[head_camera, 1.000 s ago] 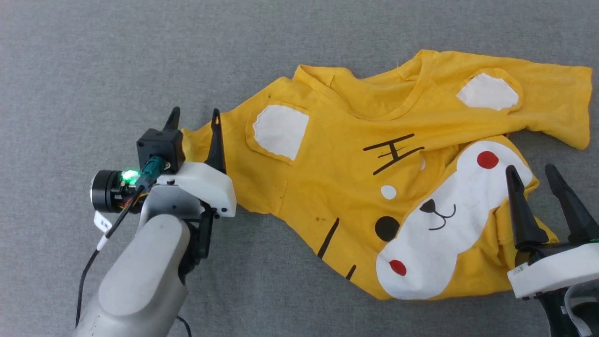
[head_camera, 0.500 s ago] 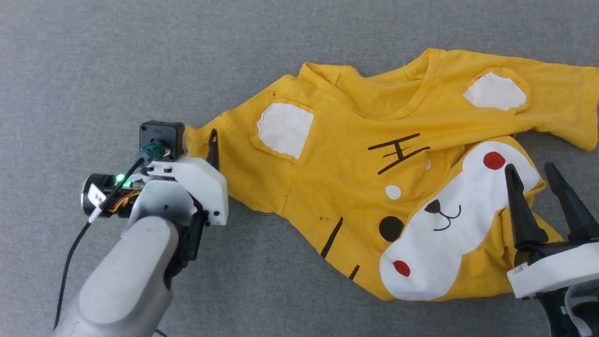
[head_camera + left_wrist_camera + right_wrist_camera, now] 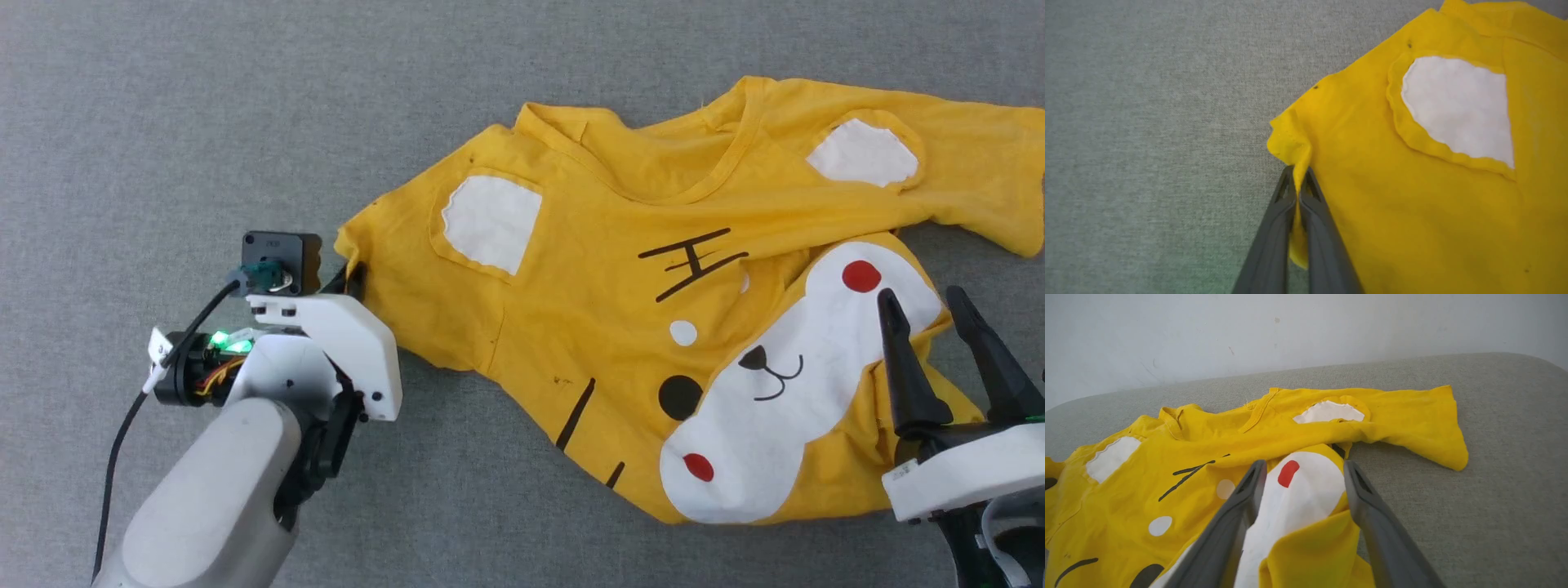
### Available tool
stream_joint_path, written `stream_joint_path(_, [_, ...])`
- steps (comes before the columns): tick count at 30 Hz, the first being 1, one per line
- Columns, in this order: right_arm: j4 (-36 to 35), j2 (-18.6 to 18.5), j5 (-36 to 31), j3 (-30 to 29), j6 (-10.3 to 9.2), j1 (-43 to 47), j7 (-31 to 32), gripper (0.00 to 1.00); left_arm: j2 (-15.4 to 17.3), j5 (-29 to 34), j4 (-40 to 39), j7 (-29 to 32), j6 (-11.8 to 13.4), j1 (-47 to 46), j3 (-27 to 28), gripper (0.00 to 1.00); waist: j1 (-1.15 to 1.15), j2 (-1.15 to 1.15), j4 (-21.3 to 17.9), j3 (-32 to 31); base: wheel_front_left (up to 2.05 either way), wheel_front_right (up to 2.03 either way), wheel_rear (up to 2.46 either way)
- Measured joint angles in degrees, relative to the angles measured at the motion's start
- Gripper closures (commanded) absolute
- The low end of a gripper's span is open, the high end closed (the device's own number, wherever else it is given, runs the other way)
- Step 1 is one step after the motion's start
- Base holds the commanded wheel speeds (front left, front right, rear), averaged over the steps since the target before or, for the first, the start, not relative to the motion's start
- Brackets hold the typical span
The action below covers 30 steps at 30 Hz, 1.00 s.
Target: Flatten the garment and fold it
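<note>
The step in hand looks like flattening. The garment (image 3: 571, 327) lies crumpled and skewed across the middle and right of the grey worktop (image 3: 163, 122), and no tidy fold has been made.

At the left, the left gripper (image 3: 1298, 175) is clenched on the edge of a sleeve (image 3: 1290, 141), with a thin ridge of yellow cloth pinched between its dark fingers. The cloth is a soft, thin jersey in bright yellow, and it puckers at the grip. Just right of it sits a white ear patch (image 3: 490, 222), rounded and four-sided, with a raised yellow border. Further right the ribbed collar (image 3: 653, 175) curves open, with black stripes printed below it. The body is twisted there. Its lower part is doubled over, so the white muzzle (image 3: 784, 400), with red cheek dots and a small black nose, slants across the chest.

At the right, the right gripper (image 3: 921, 298) is released, jaws wide apart, over a humped fold of hem beside the muzzle. It grasps nothing, and I cannot tell whether it touches the cloth. Beyond it the other sleeve (image 3: 996, 196) trails out fairly flat.

The next move probably calls for the right gripper to come down and close on that fold, so both grippers can draw the cloth apart. The worktop's woven cover looks grippy, so lifting a little would likely beat dragging.
</note>
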Motion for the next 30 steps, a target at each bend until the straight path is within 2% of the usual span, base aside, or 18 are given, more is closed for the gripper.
stream_joint_path(4, [0.04, 0.00, 0.00, 0.10, 0.00, -0.03, 0.04, 0.00, -0.45, -0.29, 0.37, -2.74, -0.51, 0.10, 0.55, 1.00, 0.00, 0.00, 0.01, -0.17, 0.00, 0.00, 0.00])
stream_joint_path(8, [0.02, 0.00, -0.03, 0.13, 0.00, -0.03, 0.10, 0.00, -1.88, -1.10, -0.85, -7.91, -0.32, 1.30, 2.66, 1.00, 0.00, 0.00, -0.01, -0.65, 0.00, 0.00, 0.00])
stream_joint_path(13, [-1.16, 0.01, -1.03, 0.11, 0.00, -0.23, 0.11, 0.00, -3.02, -2.94, -5.20, -13.70, 2.29, 5.68, 7.38, 1.00, 0.00, 0.00, -0.02, -0.86, 0.00, 0.00, 0.00])
stream_joint_path(17, [-2.92, 0.00, -3.14, -1.58, 0.00, -1.70, 1.02, 0.00, -0.82, -3.20, -9.01, -15.72, 5.11, 10.52, 11.37, 1.00, 0.00, 0.00, 0.11, -0.06, 0.00, 0.00, 0.00])
stream_joint_path(20, [-3.64, -0.30, -3.63, -2.90, 0.00, -3.02, 1.85, 0.00, -0.09, -3.30, -10.90, -16.10, 5.58, 12.28, 12.07, 1.00, 0.00, 0.00, 0.30, 0.48, 0.00, 0.00, 0.00])
stream_joint_path(25, [-3.08, -4.12, -1.85, -7.81, 0.00, -10.61, 6.89, 0.00, -0.54, -3.76, -13.61, -16.19, 5.60, 13.25, 11.48, 1.00, 0.00, 0.00, 1.12, 2.25, 0.00, 0.00, 0.00])
stream_joint_path(30, [2.34, -9.35, -0.42, -10.99, 0.00, -18.27, 14.85, 0.00, -1.31, -3.49, -14.44, -16.51, 5.54, 12.20, 10.03, 1.00, 0.00, 0.00, 1.58, 3.98, 0.00, 0.00, 0.00])
